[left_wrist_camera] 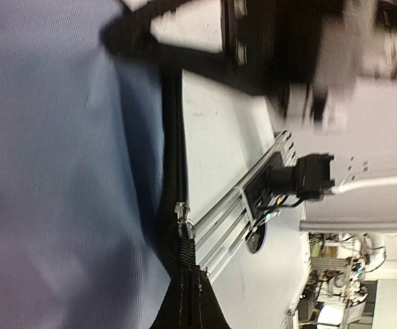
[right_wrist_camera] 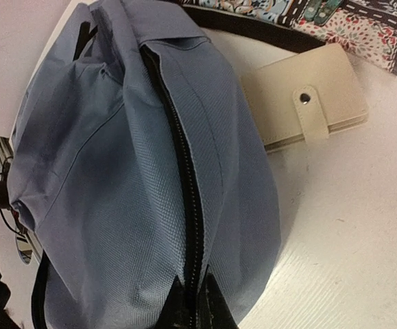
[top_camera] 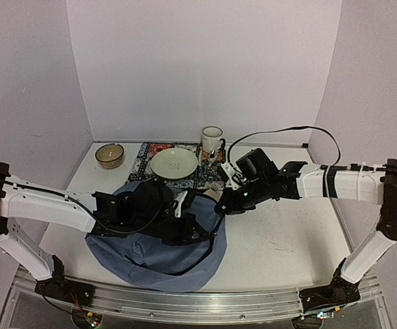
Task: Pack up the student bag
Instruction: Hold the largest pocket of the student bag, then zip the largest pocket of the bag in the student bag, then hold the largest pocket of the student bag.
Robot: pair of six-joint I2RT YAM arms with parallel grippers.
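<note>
The bag (top_camera: 158,264) lies slumped on the table (top_camera: 287,240) toward its near edge, left of the middle, between the two arms. It is a soft slate-blue heap with black straps bunched over its far side and a black zipper (right_wrist_camera: 184,171) running along its length. From the right wrist the zipper looks closed over the stretch in view, the cloth rounded on either side, and nothing of the inside shows.

Both arms are on the bag, and their placing suits opening it. The right gripper (right_wrist_camera: 193,305) has its fingers together, pinching the cloth right at one end of the zipper line. That is probably an anchor, so the soft fabric does not drag along. The left gripper (left_wrist_camera: 190,301) is closed too, its tips meeting just where the small metal zipper pull (left_wrist_camera: 182,218) hangs. It seems clamped on the pull or the tab behind it, though blur leaves that uncertain.

Just beside the bag a cream wallet (right_wrist_camera: 308,96) with a snap flap lies on the table — near enough to be a likely thing to pack. Behind it a patterned mat (right_wrist_camera: 363,20) carries a plate (top_camera: 174,163), with a mug (top_camera: 212,140) at the mat's far edge and a bowl (top_camera: 109,155) off to the left.
</note>
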